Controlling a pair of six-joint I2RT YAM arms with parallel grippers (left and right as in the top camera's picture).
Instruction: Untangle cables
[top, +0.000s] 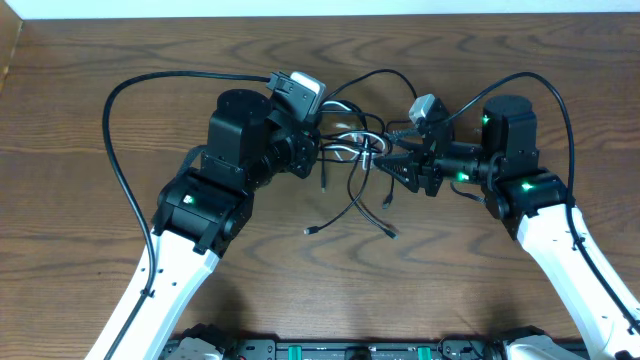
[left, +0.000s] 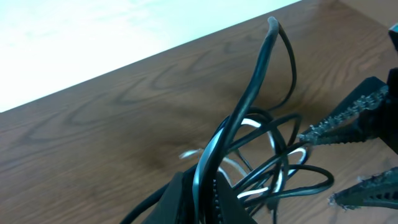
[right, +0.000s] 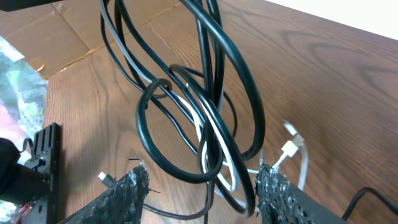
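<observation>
Wooden table (top: 100, 60) carries tangled cables (top: 352, 150), seemingly clamped in the left tool (left: 202, 194)

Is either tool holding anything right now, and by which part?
The left tool is shut on the black cables, pinching the cords below a raised loop, not a plug. The right tool is open around hanging loops, gripping nothing.

We see bright, even light with soft shadows on the table (top: 80, 110). Beyond the left fingers (left: 180, 202) the background glares white; nearby cables (left: 249, 106) blur slightly.
</observation>
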